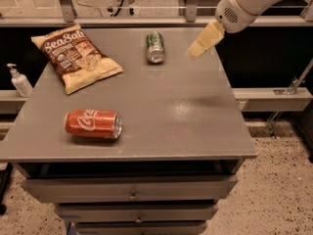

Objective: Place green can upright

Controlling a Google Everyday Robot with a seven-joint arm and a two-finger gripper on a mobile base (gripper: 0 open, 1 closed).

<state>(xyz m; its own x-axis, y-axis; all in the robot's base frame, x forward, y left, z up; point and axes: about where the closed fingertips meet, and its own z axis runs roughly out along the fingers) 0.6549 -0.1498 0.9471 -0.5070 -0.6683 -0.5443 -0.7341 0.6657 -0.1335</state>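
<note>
The green can [155, 47] lies on its side at the far middle of the grey table [161, 111], its silver end facing me. My gripper [196, 49] hangs above the table's far right part, to the right of the can and apart from it. It reaches down and left from the white arm [244, 4] at the upper right. Nothing shows in the gripper.
A red Coca-Cola can [93, 124] lies on its side at the front left. A Sea Salt chip bag [76, 57] lies at the far left. A white pump bottle [19, 81] stands on a ledge left of the table. Drawers [132, 192] sit below the tabletop.
</note>
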